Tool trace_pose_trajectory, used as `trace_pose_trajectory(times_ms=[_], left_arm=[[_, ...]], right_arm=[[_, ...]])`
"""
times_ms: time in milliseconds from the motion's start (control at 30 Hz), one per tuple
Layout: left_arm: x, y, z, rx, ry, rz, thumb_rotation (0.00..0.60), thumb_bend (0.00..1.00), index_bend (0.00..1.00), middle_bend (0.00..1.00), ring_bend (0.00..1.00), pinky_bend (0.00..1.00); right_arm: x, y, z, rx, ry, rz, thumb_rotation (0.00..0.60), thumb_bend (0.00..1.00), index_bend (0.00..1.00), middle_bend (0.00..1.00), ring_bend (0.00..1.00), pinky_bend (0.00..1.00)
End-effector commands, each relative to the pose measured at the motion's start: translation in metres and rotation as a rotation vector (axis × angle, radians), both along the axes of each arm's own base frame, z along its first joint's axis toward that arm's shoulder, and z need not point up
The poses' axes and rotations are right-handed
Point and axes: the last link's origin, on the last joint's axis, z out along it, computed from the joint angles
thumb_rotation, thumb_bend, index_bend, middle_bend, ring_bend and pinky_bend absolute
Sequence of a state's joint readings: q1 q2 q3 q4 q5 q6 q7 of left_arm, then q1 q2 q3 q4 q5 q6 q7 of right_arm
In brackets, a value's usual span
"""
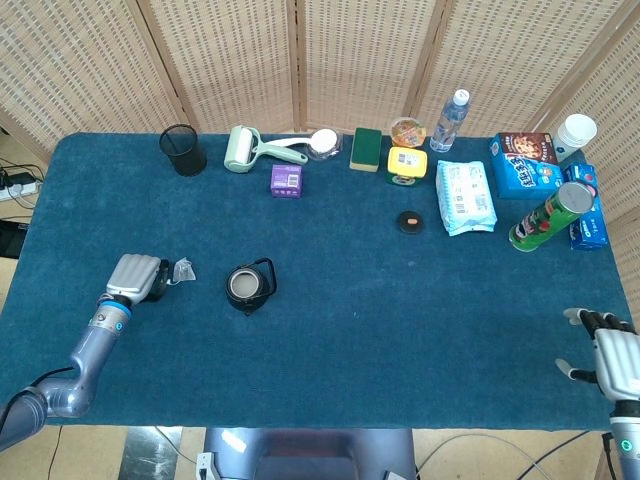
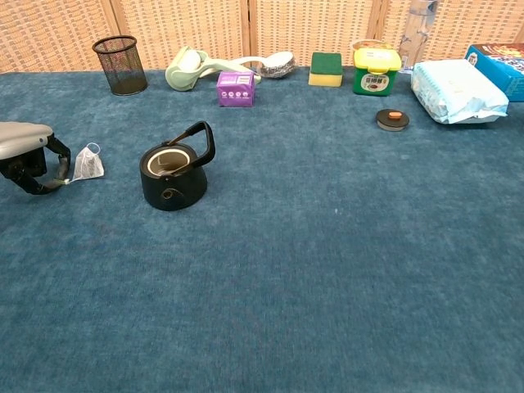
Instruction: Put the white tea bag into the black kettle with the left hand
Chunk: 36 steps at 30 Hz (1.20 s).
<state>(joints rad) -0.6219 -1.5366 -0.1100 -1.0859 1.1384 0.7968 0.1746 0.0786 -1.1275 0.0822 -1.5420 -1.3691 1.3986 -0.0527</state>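
Observation:
The white tea bag [image 1: 183, 268] [image 2: 88, 162] sits on the blue cloth at the left, just left of the black kettle [image 1: 248, 285] [image 2: 173, 168]. The kettle stands upright with its top uncovered and its handle raised. My left hand [image 1: 135, 277] [image 2: 24, 151] lies beside the tea bag with its fingers curled in. Its fingertips [image 2: 59, 176] pinch the small tag at the end of the bag's string. My right hand [image 1: 610, 355] rests at the table's near right corner, fingers apart and holding nothing. The chest view does not show it.
Along the far edge stand a black mesh cup [image 1: 183, 150], a lint roller [image 1: 243, 149], a purple box [image 1: 286, 180], a green sponge [image 1: 366, 149], a yellow jar [image 1: 407, 165] and a bottle [image 1: 449, 120]. A small black disc [image 1: 409, 221], a wipes pack [image 1: 465, 197], boxes and a can [image 1: 550, 215] lie right.

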Motion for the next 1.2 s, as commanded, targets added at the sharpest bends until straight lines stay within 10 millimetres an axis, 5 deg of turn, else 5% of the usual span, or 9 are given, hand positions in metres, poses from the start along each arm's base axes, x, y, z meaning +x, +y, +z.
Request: trace_pose_trajectory(times_ms=[33,500,1200], left_arm=[[0.000,0.000,0.000,0.000,0.001,0.001,0.600,0.47,0.61,1.00,0.96,0.93],[0.016,-0.003,0.021,0.059,-0.104,-0.032,0.600,0.48,0.65,1.00,0.96,0.93],[0.091,-0.006,0.091,0.126,-0.475,-0.082,0.600,0.48,0.65,1.00,0.96,0.93]], right_arm=[[0.000,0.000,0.000,-0.001,-0.001,0.000,0.600,0.10,0.29,0.37,0.32,0.37],[0.002,0.000,0.000,-0.001,-0.006,0.014,0.600,0.10,0.29,0.37,0.32,0.37],[0.005,0.005,0.001,-0.004,-0.026,0.033,0.600,0.10,0.29,0.37,0.32,0.37]])
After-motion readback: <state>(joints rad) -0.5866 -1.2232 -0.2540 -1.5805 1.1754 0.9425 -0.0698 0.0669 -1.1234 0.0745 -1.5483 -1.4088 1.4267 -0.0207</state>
